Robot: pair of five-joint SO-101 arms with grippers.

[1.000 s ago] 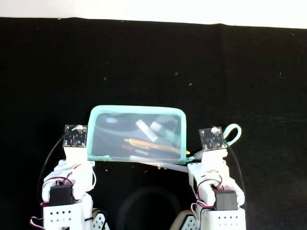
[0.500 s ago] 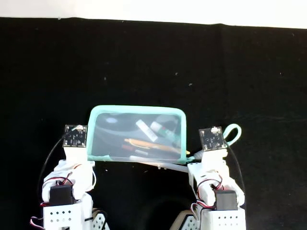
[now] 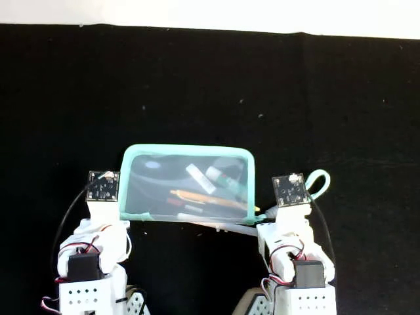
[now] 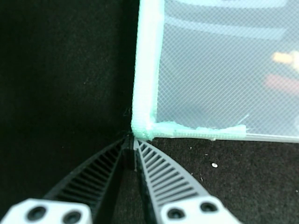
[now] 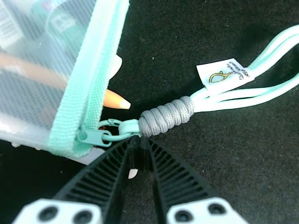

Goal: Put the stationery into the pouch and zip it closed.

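Your left pincer has its fingers pressed together. The tips sit right against one near corner of the pouch, and you cannot tell whether any of the teal edging is caught between them. From those tips the pouch stretches ahead and across toward the other arm, flat on the black table.

Your right pincer is likewise drawn together. Its tips touch the spot where the small teal clip meets the grey wrap of the cord. Whether the cord is actually nipped is not clear. Just beside the tips, on the pouch side, the zipper slider sits at the end of the teal zipper band, at the pouch's corner. On the far side of the tips from the pouch, the pale teal cord loop runs away over the table, with a white tag on it.

The stationery is under the pouch, between your two pincers. An orange pencil, a white stick and a green-and-white item show through the clear mesh. The pencil's tip pokes out past the zipper band, just ahead of the right pincer's tips and near the slider.
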